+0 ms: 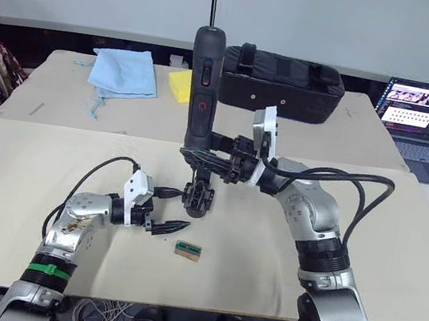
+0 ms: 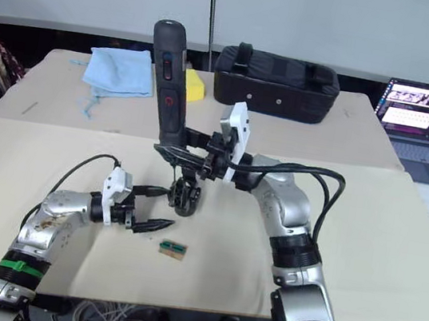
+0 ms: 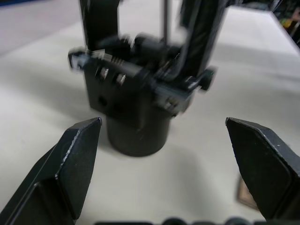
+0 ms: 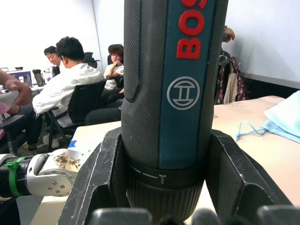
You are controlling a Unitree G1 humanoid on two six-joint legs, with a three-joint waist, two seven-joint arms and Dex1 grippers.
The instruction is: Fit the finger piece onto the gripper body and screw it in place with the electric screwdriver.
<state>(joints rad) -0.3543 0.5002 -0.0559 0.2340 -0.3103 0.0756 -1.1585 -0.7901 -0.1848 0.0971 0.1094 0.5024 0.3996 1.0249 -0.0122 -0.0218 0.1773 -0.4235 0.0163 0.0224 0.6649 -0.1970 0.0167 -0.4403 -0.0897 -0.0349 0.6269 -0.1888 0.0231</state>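
At centre frame in the head view, the right gripper holds the electric screwdriver upright, bit down over the gripper body on the bench, seemingly poised for driving a screw. The left gripper, jaws wide, moves in from just left. Its wrist view shows the body centred between its fingertips, probably to steady it. The right wrist view shows jaws clamped around the screwdriver's barrel.

Office: laptop, seated people at desks.
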